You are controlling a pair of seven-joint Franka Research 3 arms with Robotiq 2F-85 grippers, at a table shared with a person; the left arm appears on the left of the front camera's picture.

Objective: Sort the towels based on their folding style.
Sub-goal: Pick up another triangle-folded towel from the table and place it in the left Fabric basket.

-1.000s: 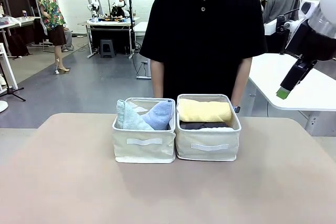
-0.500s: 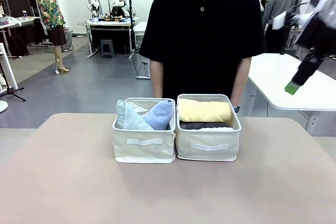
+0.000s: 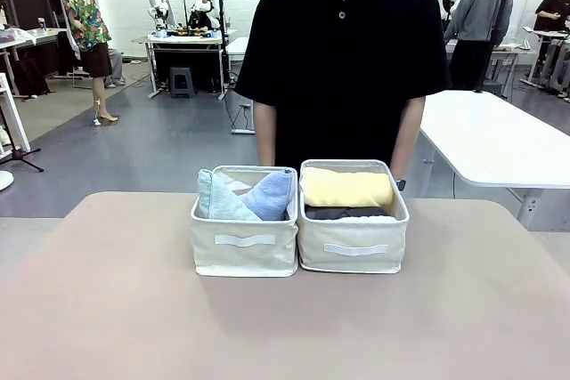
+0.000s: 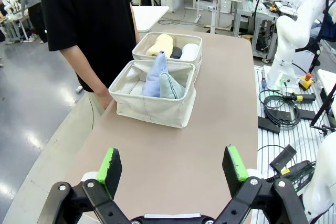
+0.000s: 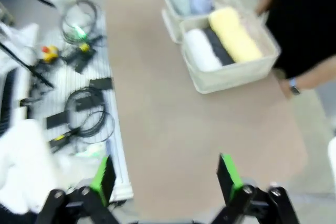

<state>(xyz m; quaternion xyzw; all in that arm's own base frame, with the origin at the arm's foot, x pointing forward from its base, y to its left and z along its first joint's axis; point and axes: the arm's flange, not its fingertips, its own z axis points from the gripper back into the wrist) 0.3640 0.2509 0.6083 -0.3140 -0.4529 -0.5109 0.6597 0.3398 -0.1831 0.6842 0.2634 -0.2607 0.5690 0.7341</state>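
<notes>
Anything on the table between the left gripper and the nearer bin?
Nothing. In the left wrist view the tabletop runs bare from the open left gripper to the bin holding the blue towel and green towel.

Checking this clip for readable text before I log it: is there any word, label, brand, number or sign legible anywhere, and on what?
None can be read.
Left bin: a blank white strip on the front, no print.
Right bin: the same blank strip.
The towels in the bins: no visible tags or print.
The person's black shirt: plain.
Background benches: too far and small to read.
</notes>
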